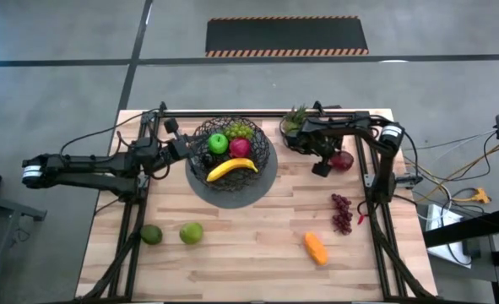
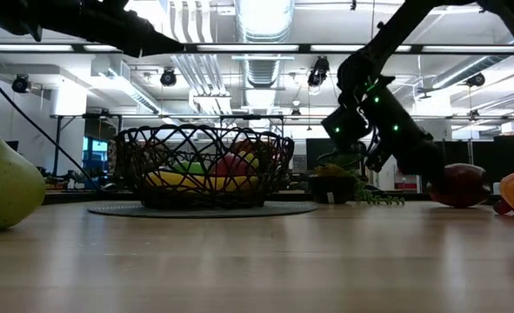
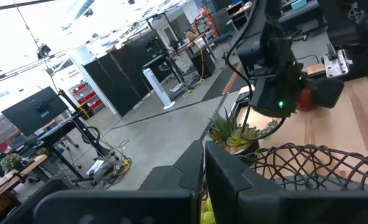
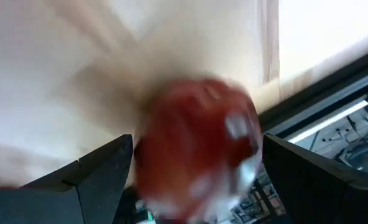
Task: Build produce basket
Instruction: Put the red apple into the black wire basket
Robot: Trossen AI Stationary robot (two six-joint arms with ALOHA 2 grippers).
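Lining up on the red apple (image 4: 196, 140) is my job right now: my right gripper (image 1: 332, 163) hangs over it near the tabletop's right edge, toward the far side, just beside the potted plant (image 1: 294, 122). Its fingers are spread wide, one on each side of the fruit, and nothing is pinched yet. To do this well, I judge I should keep the apple centred between the two fingers, sink low enough that they meet its widest part, and close evenly so it does not squirt sideways toward the frame rail. The plant's leaves sit close, so I want no sideways drift on the way down.

The basket (image 1: 270, 154) stands on its grey base at the far middle of the tabletop, already holding a banana (image 1: 231, 169), a green apple (image 1: 219, 143), another red apple (image 1: 240, 148) and green grapes (image 1: 240, 131). My left gripper (image 1: 181, 146) waits at the basket's left rim, fingers pressed together, empty.
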